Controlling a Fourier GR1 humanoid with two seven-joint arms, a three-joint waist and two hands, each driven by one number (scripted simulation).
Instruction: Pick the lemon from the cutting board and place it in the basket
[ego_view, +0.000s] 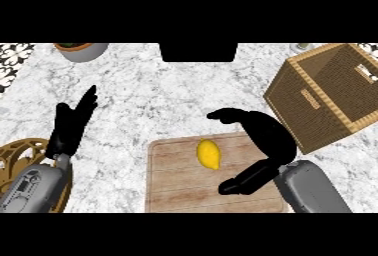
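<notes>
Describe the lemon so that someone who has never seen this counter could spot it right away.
Find the wooden cutting board at the near edge of the marble counter, left of the wicker basket. The lemon lies on the board's upper middle, between the curved thumb and fingers of the right hand. It is the only bright yellow, oval thing there.

The robot's black right hand (267, 142) comes in from the lower right on a fat grey right forearm (310, 187). The hand is spread wide, like a big letter C. Its fingers (232, 116) bend over at the top and its thumb (240, 184) sticks out lower down. It holds nothing. The black left hand (70, 127) is at the left, flat, with straight fingers pointing up. Its grey left forearm (33, 187) sits below it.
</notes>
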